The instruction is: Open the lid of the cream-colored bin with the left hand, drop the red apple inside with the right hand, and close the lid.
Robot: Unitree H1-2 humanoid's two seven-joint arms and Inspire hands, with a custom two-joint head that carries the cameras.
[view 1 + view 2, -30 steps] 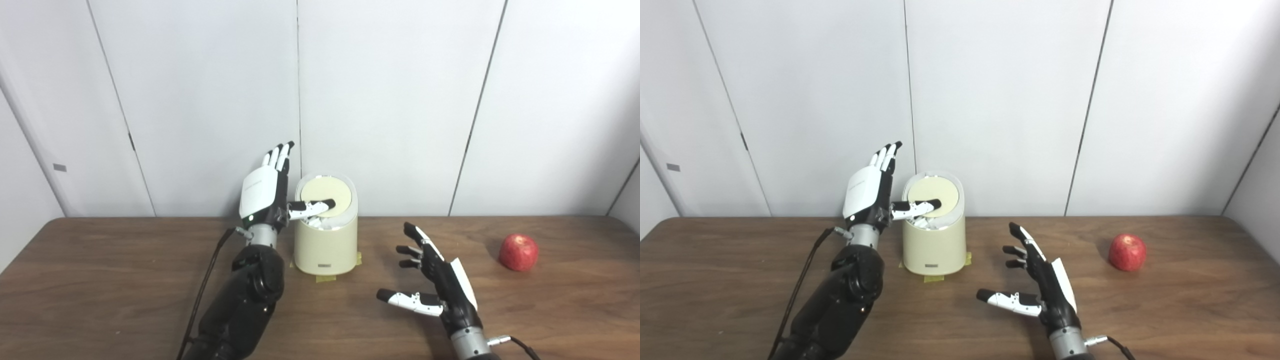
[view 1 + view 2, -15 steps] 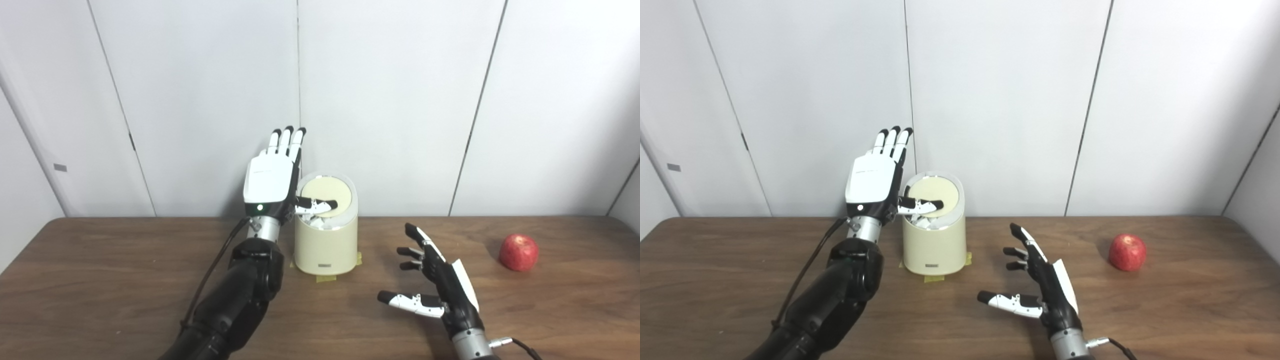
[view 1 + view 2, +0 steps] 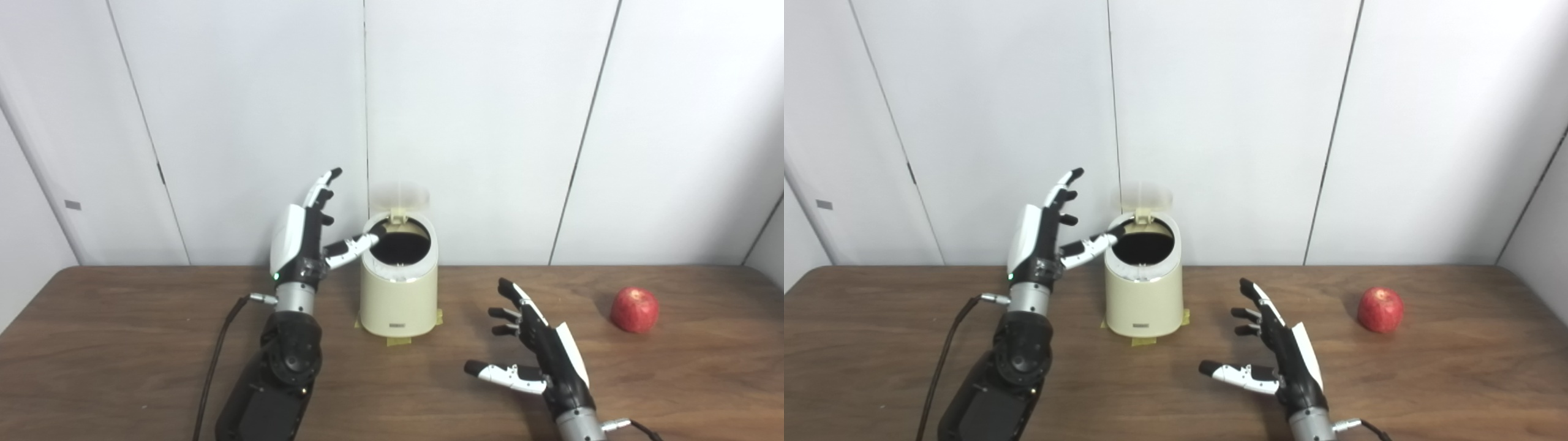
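Nearest the camera, in front and to the right of the bin (image 3: 399, 300), the right hand (image 3: 542, 361) hovers spread and empty. Left of the bin, the left hand (image 3: 303, 242) is splayed too, thumb at the rim, lid (image 3: 401, 195) flipped up. Apple (image 3: 634, 309) sits well right of the bin, so grabbing it looks next.
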